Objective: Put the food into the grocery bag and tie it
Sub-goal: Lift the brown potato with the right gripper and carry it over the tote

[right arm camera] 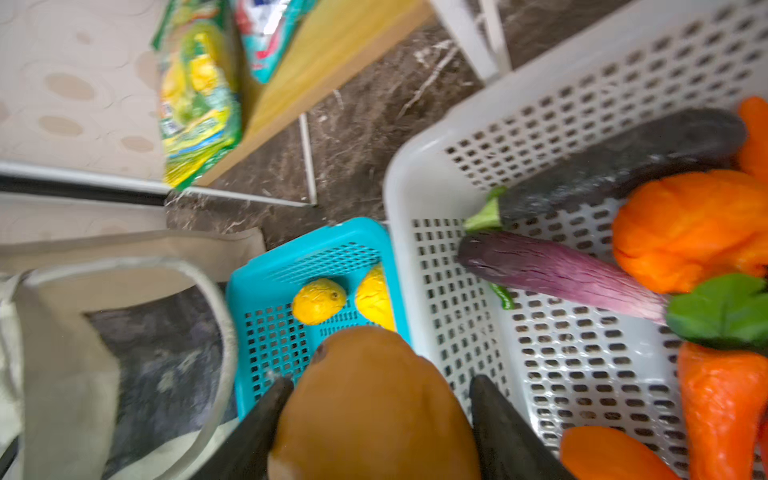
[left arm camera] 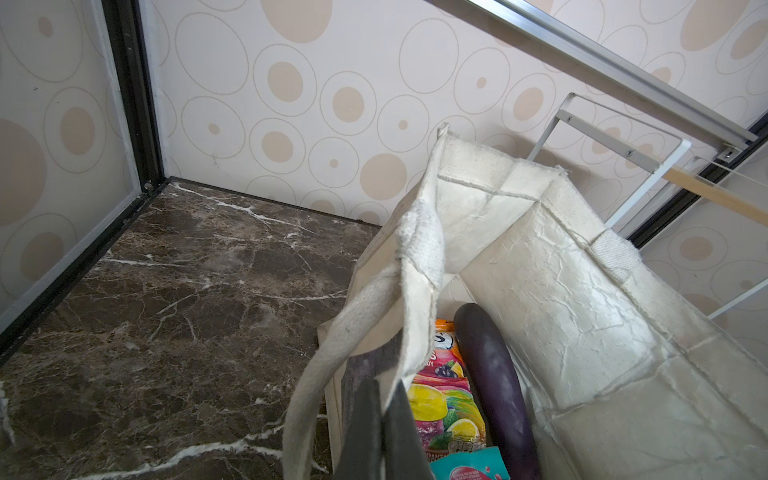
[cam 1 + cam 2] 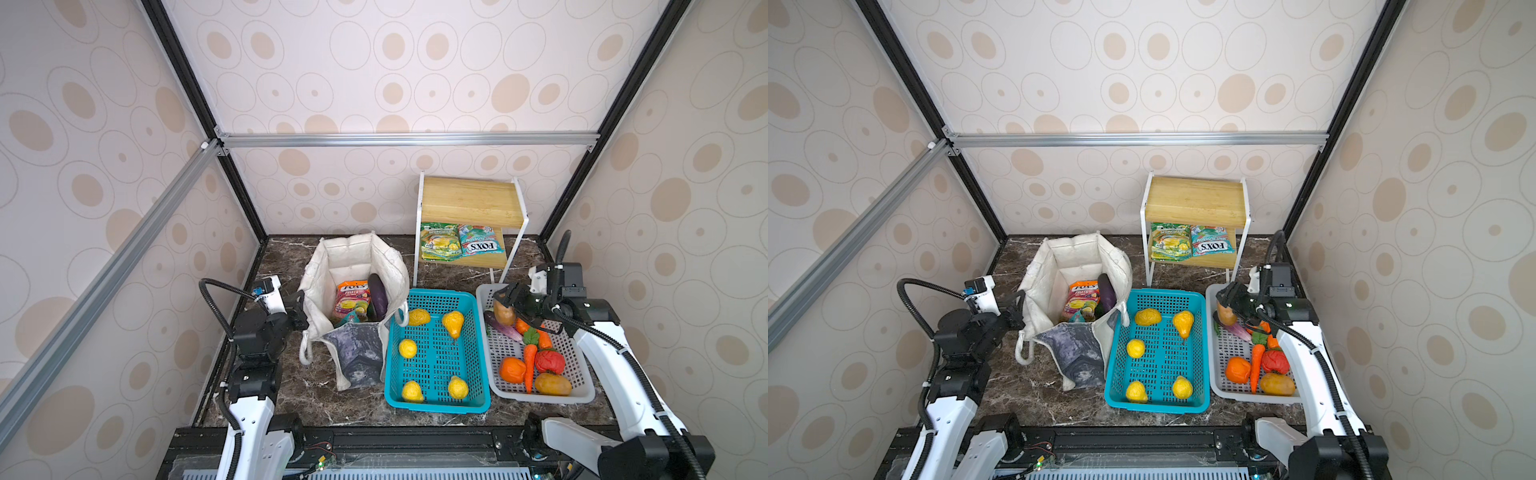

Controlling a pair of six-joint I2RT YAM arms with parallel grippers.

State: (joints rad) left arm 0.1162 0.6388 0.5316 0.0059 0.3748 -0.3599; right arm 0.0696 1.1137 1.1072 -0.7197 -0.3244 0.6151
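Right claw (image 1: 376,384) clasping potato (image 1: 365,428), smooth, oval

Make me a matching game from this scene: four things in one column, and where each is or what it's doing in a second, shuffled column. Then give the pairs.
Things:
1. orange candy packet
2. green candy packet
3. yellow pear
4. right gripper

Places or states:
A. in the teal basket
B. closed on a potato
C. inside the grocery bag
D. on the wooden shelf's lower board

Pairs: 1-C, 2-D, 3-A, 4-B.
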